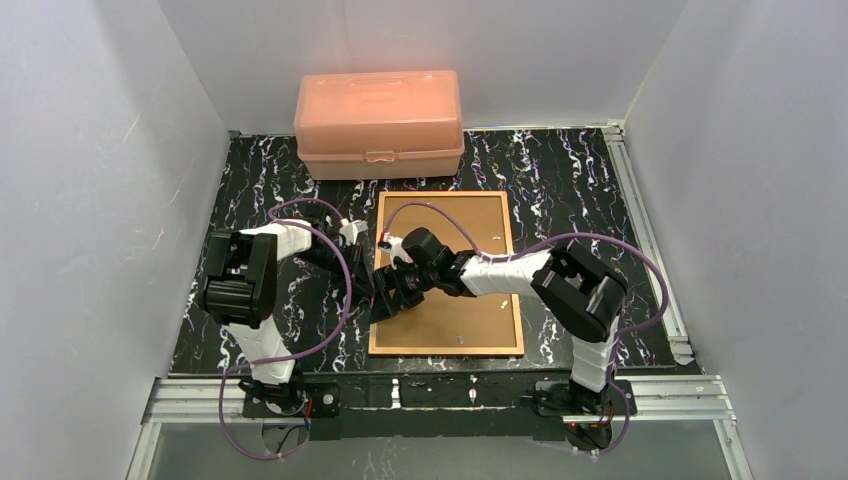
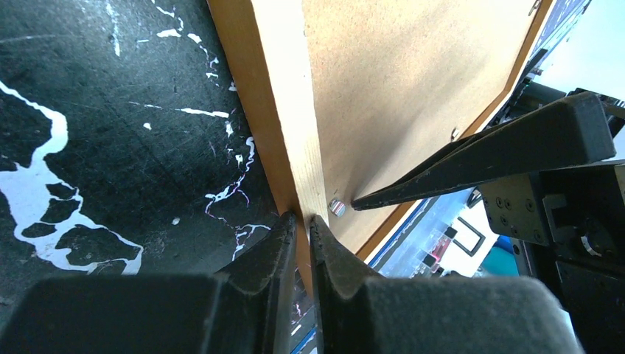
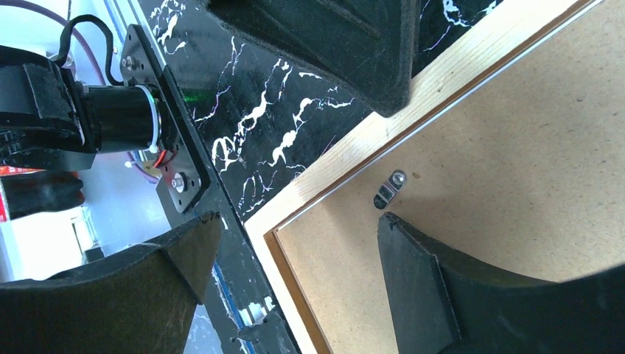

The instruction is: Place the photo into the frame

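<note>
One black marbled table (image 1: 560,180) carries a pink plastic box (image 1: 378,120) at its far edge. At the table's middle lies the frame (image 1: 450,349), face down, with its brown backing board (image 1: 470,315) up. The left gripper (image 2: 304,220) is pinched narrowly onto the frame's left wooden border. The right gripper (image 3: 298,220) stands wide apart across that border, one fingertip just beside a small metal clip (image 3: 388,188).

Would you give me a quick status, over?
Left gripper shut on frame edge. Right gripper open beside turn clip. Backing board in frame; photo not in view.
</note>
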Robot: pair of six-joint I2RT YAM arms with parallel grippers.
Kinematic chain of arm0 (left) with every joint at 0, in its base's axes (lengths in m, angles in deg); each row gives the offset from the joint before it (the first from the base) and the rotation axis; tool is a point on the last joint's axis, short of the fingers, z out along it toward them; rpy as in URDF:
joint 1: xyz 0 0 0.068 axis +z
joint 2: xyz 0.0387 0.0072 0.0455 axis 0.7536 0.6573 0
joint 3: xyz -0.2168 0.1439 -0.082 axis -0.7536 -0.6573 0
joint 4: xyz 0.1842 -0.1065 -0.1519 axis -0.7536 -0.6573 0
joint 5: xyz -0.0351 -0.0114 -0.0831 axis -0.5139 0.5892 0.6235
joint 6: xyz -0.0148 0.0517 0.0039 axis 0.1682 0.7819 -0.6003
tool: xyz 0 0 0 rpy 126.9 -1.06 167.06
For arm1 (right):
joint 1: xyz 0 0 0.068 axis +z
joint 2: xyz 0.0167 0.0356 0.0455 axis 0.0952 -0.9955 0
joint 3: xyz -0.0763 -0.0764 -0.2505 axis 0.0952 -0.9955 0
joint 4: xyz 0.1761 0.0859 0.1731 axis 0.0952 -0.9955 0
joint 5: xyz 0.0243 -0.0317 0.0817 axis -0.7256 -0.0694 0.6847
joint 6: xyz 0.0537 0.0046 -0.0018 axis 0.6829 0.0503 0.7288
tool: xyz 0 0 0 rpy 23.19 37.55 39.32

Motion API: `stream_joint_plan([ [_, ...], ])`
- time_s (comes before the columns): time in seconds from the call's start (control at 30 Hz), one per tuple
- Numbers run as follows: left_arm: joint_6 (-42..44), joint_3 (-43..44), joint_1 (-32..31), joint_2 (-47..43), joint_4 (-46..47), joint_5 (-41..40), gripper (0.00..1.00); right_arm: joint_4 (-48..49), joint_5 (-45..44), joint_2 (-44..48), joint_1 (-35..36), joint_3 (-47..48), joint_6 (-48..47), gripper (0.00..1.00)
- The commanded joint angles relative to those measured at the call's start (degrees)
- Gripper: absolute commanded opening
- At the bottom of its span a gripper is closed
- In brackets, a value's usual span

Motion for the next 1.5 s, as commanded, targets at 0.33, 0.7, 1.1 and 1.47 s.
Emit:
stream_joint_plan([
  [0.33,0.7,0.4,-0.3,0.9,-1.1,-0.6,0.08,3.2,1.9,-2.1,0.4,1.9,0.2,0.85],
  [0.7,0.7,0.3,-0.3,1.3,-1.1,-0.3,0.07,4.4,3.1,-3.7,0.3,4.7,0.2,0.84],
  [1.1,0.6,0.5,-0.3,0.6,-1.8,-0.5,0.07,3.0,3.9,5.1,-2.9,-0.2,-0.4,0.84],
  [1.47,0.7,0.7,-0.3,0.7,-1.9,-0.5,0.06,5.4,5.4,1.1,-3.0,-2.1,0.4,0.83],
])
